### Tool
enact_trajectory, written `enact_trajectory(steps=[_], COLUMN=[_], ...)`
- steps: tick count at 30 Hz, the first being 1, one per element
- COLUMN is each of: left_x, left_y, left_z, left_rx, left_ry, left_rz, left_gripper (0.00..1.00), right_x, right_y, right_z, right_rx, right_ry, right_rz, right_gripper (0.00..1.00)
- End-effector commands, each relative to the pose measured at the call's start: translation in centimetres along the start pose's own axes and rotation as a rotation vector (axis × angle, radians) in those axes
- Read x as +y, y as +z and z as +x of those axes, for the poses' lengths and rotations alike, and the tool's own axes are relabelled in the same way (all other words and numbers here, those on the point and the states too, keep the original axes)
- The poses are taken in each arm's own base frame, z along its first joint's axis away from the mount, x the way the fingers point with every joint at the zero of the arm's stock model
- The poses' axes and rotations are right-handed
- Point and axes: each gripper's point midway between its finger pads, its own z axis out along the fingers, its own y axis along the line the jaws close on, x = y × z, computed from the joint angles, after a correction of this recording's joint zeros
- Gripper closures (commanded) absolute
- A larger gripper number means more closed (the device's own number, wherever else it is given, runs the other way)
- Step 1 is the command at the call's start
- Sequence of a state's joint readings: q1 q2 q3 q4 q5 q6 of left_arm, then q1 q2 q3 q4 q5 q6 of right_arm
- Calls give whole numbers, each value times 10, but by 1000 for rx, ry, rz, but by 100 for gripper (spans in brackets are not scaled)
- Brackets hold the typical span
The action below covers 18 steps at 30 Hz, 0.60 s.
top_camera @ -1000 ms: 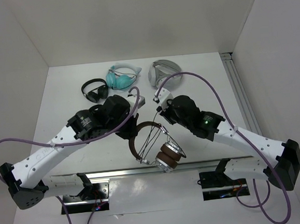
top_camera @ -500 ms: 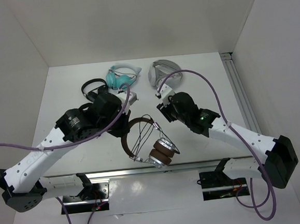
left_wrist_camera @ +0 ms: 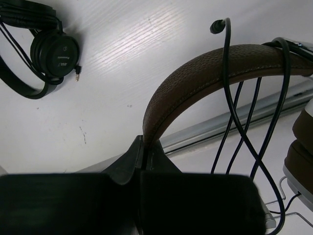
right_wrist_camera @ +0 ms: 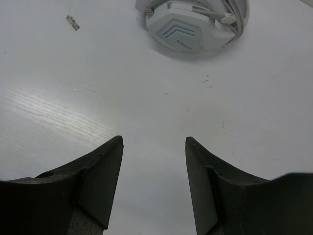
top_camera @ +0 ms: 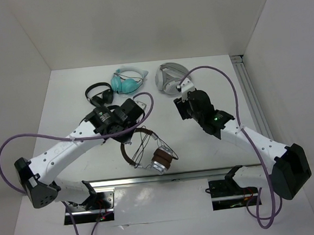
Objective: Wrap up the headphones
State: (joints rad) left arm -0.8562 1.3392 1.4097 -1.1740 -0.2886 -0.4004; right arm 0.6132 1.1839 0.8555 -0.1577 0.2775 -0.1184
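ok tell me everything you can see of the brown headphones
The headphones are over-ear, with a dark brown textured headband stitched along its edge, brown pads and silver metal cups. A thin black cable is looped several times over the headband, its plug end sticking out free. They are at the near middle of the table, close to the metal rail. The left pincer is shut on the headband. Whether the cups rest on the table is unclear.
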Motion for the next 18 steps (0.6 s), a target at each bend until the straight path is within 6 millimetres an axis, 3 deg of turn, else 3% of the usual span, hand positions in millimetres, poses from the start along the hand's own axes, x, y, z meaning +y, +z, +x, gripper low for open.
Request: enact_trajectory(steps=[1,6,10,11,14,18], left_x=[-5,-16,-26,-37,-39,-37], left_y=[9,18,21,24,21,28], left_z=[-3,-1,-4,-12,-21,-17], left_rx=[27,73,69,24,0,57], left_ry=[-13,33,47,43,12,1], left_rz=[-55,-130,-95,-39,-1,-51], left_gripper=[100,100,100,100,100,100], right_x=[-17,-29,-30,-31,-36,-33], right_y=[-6,-9,-19,-24,-35,-49], right_z=[-56,-66,-91,-97,-108,-117], right_rx=[-152,-160,-193,-205,-229,-256], right_ry=[116,196,227,242,257,257], right_rz=[50,62,43,42,50,48], right_gripper=[39,37,37,36,36,32])
